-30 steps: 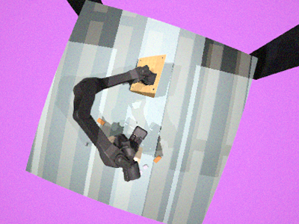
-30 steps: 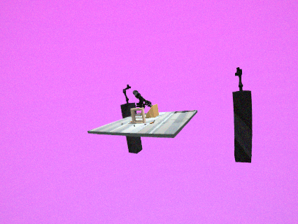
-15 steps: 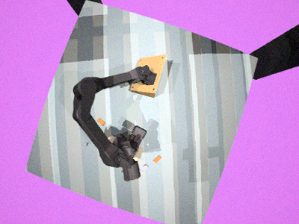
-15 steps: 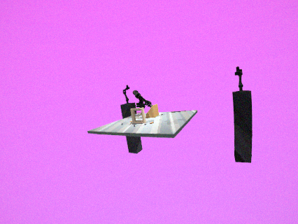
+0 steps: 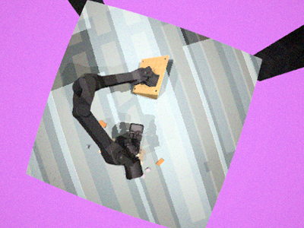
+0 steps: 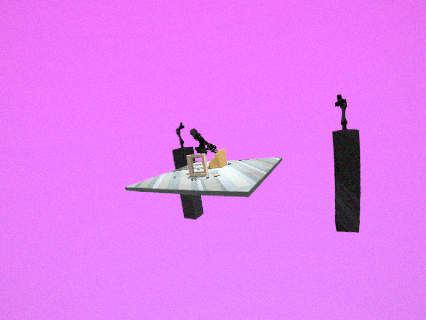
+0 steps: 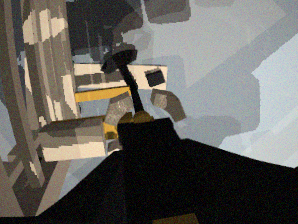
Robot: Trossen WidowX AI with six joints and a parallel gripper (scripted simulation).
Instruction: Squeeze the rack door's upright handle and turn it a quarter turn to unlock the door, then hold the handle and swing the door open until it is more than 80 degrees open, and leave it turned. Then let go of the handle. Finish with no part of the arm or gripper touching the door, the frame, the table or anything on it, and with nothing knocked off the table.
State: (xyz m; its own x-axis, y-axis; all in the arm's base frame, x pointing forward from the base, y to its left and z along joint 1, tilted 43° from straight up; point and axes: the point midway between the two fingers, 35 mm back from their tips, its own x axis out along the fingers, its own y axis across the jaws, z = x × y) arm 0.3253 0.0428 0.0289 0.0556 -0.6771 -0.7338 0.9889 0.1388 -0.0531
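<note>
In the top view, the arm [image 5: 90, 122] [image 6: 202, 140] is folded round from the wooden stand [image 5: 161, 69] [image 6: 218, 160], and the gripper [image 5: 133, 143] [image 7: 152, 155] is lowered beside the rack frame [image 5: 142, 156] [image 6: 189, 166] [image 7: 50, 75]. The handle is hidden there.

In the exterior view, the frame is seen upright on the table [image 6: 235, 187]; the door's angle cannot be told.

In the wrist view, the fingers are mostly closed, with what appears to be the brass-coloured handle [image 7: 142, 116] pinched between them, beside the frame. Whether it has been turned cannot be told. If it is still locked, the quarter turn is best made about the handle's own axis, with the squeeze kept firm and no sideways pull. Only then should the door be swung, along the hinge's arc; otherwise the grip could slip or the frame be dragged.
</note>
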